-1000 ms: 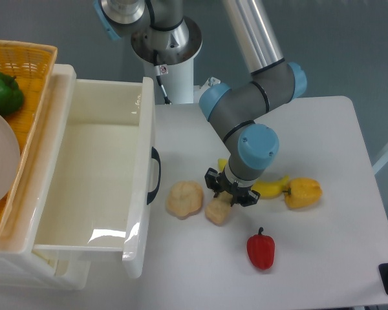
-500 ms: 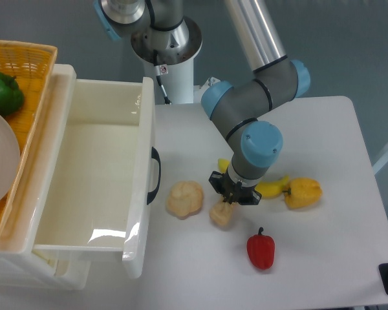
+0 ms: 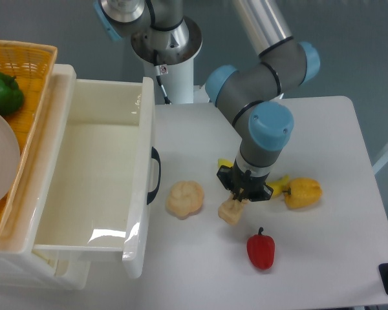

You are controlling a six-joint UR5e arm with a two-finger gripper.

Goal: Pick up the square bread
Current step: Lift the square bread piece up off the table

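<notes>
Claw (image 3: 240, 199) is seen low over the worktop (image 3: 323, 129) middle, between the round bread (image 3: 185, 198) and the red pepper (image 3: 261, 252), closed on the square bread (image 3: 230, 212). The grasp is judged made; a clear lift is left.

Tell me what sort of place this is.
Probably a robotics lab bench: a robot arm over a white table with toy-like food, such as a red pepper, beside a plastic bin.

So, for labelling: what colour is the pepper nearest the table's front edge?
Red; the pepper shows clearly in camera view.
</notes>
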